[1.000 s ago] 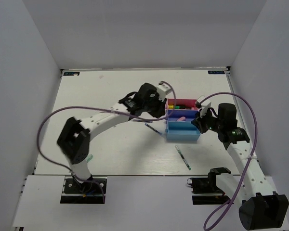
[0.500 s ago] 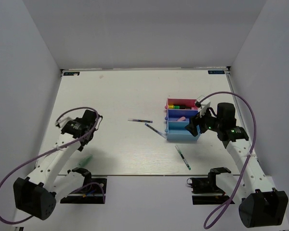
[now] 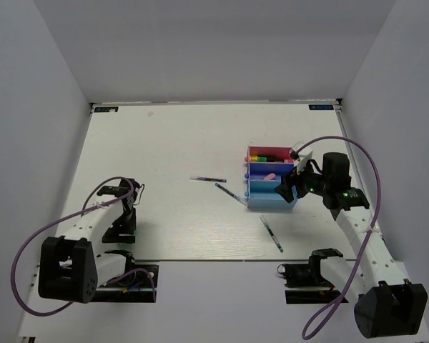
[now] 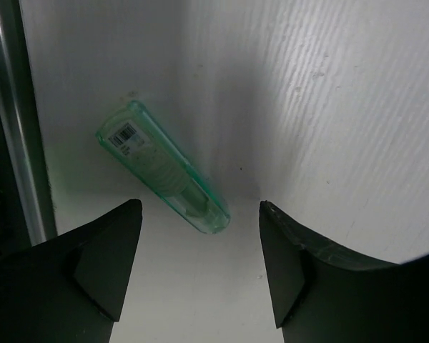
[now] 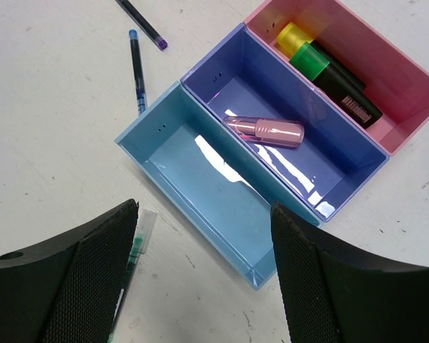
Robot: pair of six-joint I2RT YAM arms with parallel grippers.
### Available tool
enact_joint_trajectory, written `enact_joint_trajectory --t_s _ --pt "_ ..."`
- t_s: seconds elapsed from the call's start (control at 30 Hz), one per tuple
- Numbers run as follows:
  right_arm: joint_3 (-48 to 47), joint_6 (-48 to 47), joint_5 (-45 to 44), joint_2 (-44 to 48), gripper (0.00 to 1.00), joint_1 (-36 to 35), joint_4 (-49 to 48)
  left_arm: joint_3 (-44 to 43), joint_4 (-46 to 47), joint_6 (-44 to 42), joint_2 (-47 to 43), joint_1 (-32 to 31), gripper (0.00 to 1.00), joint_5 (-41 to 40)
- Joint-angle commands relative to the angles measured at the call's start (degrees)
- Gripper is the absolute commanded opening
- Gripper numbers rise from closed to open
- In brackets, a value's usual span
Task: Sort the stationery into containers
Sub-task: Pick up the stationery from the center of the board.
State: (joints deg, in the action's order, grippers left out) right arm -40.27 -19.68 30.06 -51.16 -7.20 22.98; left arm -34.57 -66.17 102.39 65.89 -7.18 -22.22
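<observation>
Step in hand looks like the pickup of the pale green highlighter point(image 4: 161, 168). It's lying flat on the table point(image 3: 171, 143) at about 8 o'clock in the top view, and is hidden there under the left gripper point(image 4: 198, 207). That gripper's jaws are spread wide with nothing held. In the wrist view the highlighter is seen between them, slanted from 10 to 4 o'clock. A cleaner grab would probably be had if the wrist is turned first, so the barrel is squeezed across rather than along, and then lowered straight down. The body looks slick and rounded, so a squirt-out is to be expected if it's pinched near an end.

Room-wise, the table's near edge is not far off at 6 o'clock and a metal rail point(image 4: 14, 121) is seen at 9 o'clock in the wrist view, so nothing should be nudged that way. Open table is available toward 2 o'clock, though pens point(image 3: 230, 193) are lying on the way to the containers point(image 3: 272, 201) at 3 o'clock. The right gripper point(image 5: 204, 207) is parked above those, also wide open and empty.
</observation>
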Motion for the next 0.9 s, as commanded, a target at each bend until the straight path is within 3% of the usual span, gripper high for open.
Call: enact_joint_trajectory --t_s 0.0,0.27,0.57,0.6,0.7,0.73,0.8,0.87 --pt "-0.60 0.00 0.96 0.45 0.77 0.26 -0.04 1.87 4.91 10.09 0.82 -0.55 0.77 5.52" --pt "-0.34 -0.62 1.14 0.97 0.77 0.78 0.13 9.16 10.70 17.41 -0.14 -0.12 0.74 1.21" --pt "-0.25 -0.62 2.37 1.23 0.79 1.75 -0.13 15.31 10.36 14.42 -1.82 5.50 0.39 -0.02" --pt "-0.25 -0.53 2.37 1.15 0.79 1.84 0.04 15.84 11.41 13.03 -2.16 6.38 0.31 0.16" --pt "-0.16 -0.45 2.80 1.50 0.79 2.01 0.13 17.25 13.26 10.21 -1.82 8.50 0.20 1.03" --pt "-0.16 -0.53 2.98 1.58 0.79 1.93 0.05 16.99 14.31 8.28 -1.38 8.93 0.10 1.47" --pt "-0.16 -0.45 3.24 1.41 0.79 2.02 0.04 16.20 15.10 5.11 -0.41 8.76 0.00 1.56" --pt "-0.16 -0.27 3.51 1.32 0.79 2.28 -0.04 14.01 16.68 -0.74 1.17 8.24 0.00 2.88"
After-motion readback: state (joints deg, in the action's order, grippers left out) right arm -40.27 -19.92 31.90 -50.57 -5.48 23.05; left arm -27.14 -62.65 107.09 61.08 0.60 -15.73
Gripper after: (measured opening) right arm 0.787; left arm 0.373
